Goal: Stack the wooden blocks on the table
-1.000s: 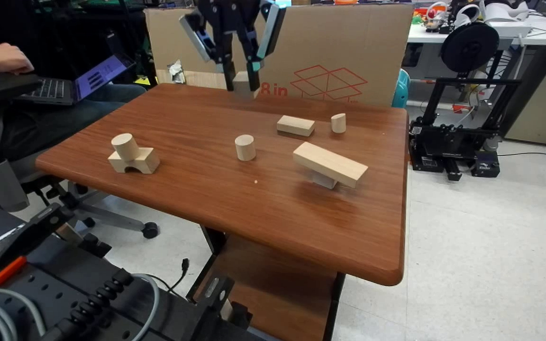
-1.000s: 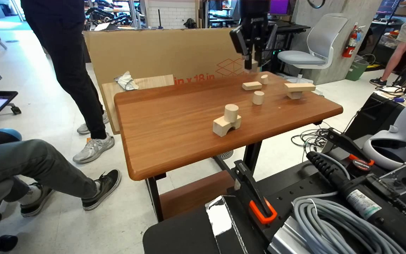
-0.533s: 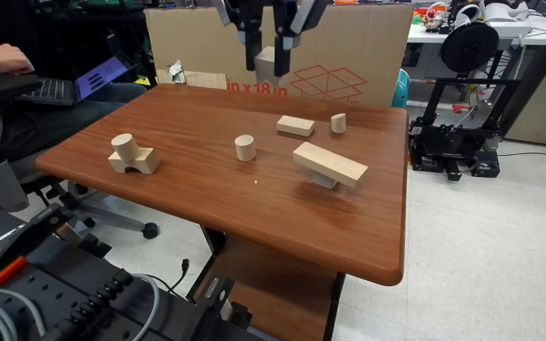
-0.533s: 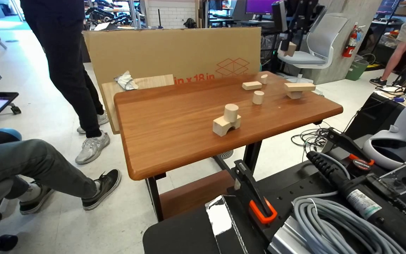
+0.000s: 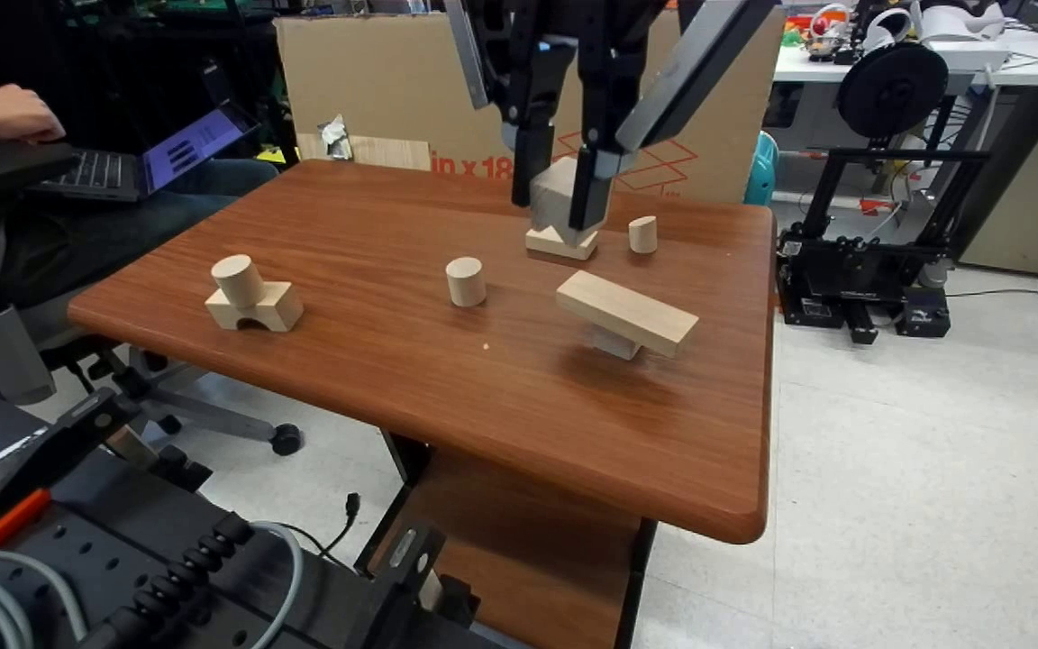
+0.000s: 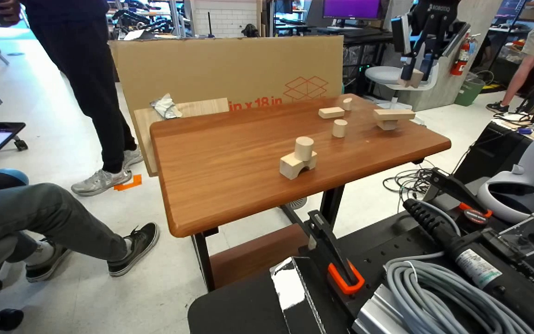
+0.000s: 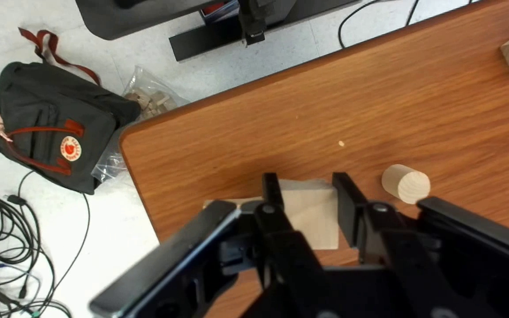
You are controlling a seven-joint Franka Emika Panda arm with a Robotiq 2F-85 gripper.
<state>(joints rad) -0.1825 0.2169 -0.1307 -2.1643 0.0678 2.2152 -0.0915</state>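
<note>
The black two-fingered gripper (image 5: 553, 209) was clamped on a pale, squarish wooden block (image 7: 309, 216), one finger against each of two opposite sides, and held it in the air above the level of the reddish-brown wood-grain table (image 5: 375, 351). In both exterior views, a pale wooden cylinder (image 6: 304, 148) stood upright on a pale wooden arch-shaped block (image 6: 290, 167), while another upright pale cylinder of wood (image 6: 340, 128) stood directly on the table, apart from that pair. A long, pale rectangular wooden plank (image 5: 627, 311) lay across a smaller pale wooden block (image 5: 612, 342) and overhung it. A flat, rectangular pale wooden block (image 6: 331, 112) lay near a slant-topped pale wooden cylinder (image 6: 347, 105), the two not touching.
</note>
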